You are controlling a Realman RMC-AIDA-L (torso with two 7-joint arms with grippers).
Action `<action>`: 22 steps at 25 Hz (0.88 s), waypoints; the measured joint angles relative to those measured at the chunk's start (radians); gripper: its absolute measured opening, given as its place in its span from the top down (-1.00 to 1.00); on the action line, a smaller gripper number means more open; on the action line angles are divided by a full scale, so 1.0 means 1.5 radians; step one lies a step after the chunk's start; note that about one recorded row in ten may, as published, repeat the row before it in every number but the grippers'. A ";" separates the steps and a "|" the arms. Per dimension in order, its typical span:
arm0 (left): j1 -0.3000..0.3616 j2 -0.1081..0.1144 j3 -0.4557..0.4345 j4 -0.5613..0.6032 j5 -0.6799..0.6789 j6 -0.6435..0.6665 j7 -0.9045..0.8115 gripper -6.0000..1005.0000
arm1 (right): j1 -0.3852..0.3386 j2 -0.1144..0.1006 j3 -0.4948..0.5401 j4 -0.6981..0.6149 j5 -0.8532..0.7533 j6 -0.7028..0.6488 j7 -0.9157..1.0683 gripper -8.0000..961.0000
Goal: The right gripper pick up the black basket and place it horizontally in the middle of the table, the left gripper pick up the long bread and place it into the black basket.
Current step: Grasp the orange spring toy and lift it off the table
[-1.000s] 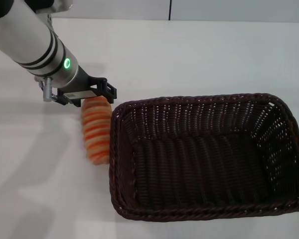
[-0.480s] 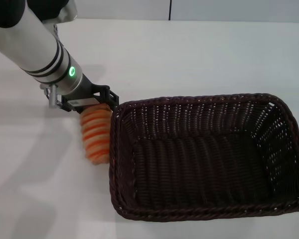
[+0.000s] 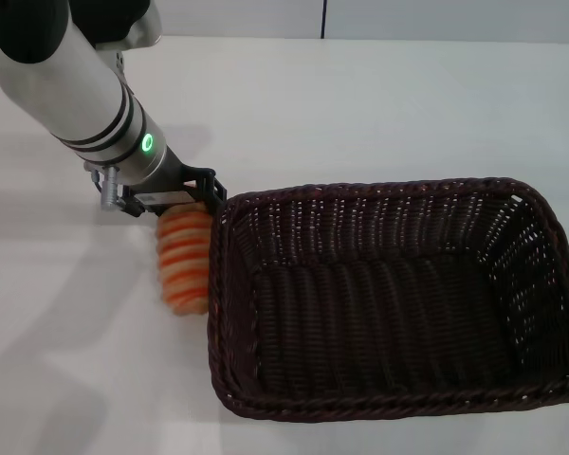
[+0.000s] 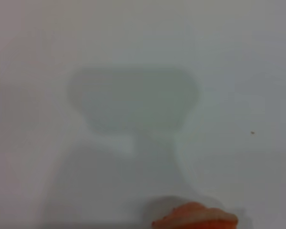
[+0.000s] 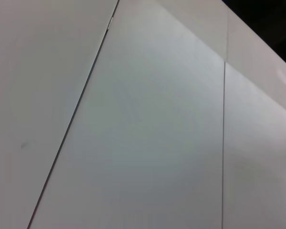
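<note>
Bread point(image 3: 183, 264), long and orange-and-cream striped, lies on the table point(image 3: 379, 114) just beside the left wall of the black basket point(image 3: 395, 297). Left gripper point(image 3: 175, 195) sits over the loaf's far end; its fingers are apart.

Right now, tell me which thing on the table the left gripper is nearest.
The bread: the left gripper sits at its far end. The basket lies just beside it, empty.
</note>
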 joint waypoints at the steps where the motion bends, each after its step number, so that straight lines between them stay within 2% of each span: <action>1: 0.000 0.000 0.000 0.000 0.000 0.000 0.000 -0.50 | -0.001 0.000 0.000 0.000 -0.001 -0.003 0.000 0.31; 2: 0.000 0.000 0.002 -0.001 0.000 0.001 0.000 -0.50 | -0.003 0.000 0.001 0.000 -0.004 -0.005 0.000 0.31; 8: 0.004 0.000 0.009 -0.014 0.000 0.004 0.001 -0.20 | -0.009 0.000 0.005 0.000 -0.015 -0.012 0.007 0.31; 11: 0.009 0.002 0.012 -0.054 0.008 0.009 0.024 -0.13 | -0.010 0.000 0.005 0.003 -0.015 -0.007 0.027 0.31; 12: 0.019 0.003 0.010 -0.110 0.024 0.017 0.060 -0.11 | -0.010 0.000 0.005 0.005 -0.015 -0.006 0.032 0.31; 13: 0.019 0.003 0.010 -0.110 0.024 0.017 0.060 -0.09 | -0.009 0.000 0.005 0.009 -0.015 -0.004 0.038 0.31; 18: 0.035 0.005 -0.014 -0.256 0.019 0.003 0.186 -0.01 | -0.004 0.001 0.004 0.010 -0.015 0.001 0.043 0.31; 21: 0.024 0.004 -0.020 -0.341 -0.003 -0.064 0.252 0.02 | -0.002 0.001 0.004 0.002 -0.015 0.003 0.042 0.31; 22: 0.012 0.003 -0.016 -0.392 -0.014 -0.117 0.277 0.03 | 0.000 0.001 0.004 0.001 -0.015 0.003 0.040 0.31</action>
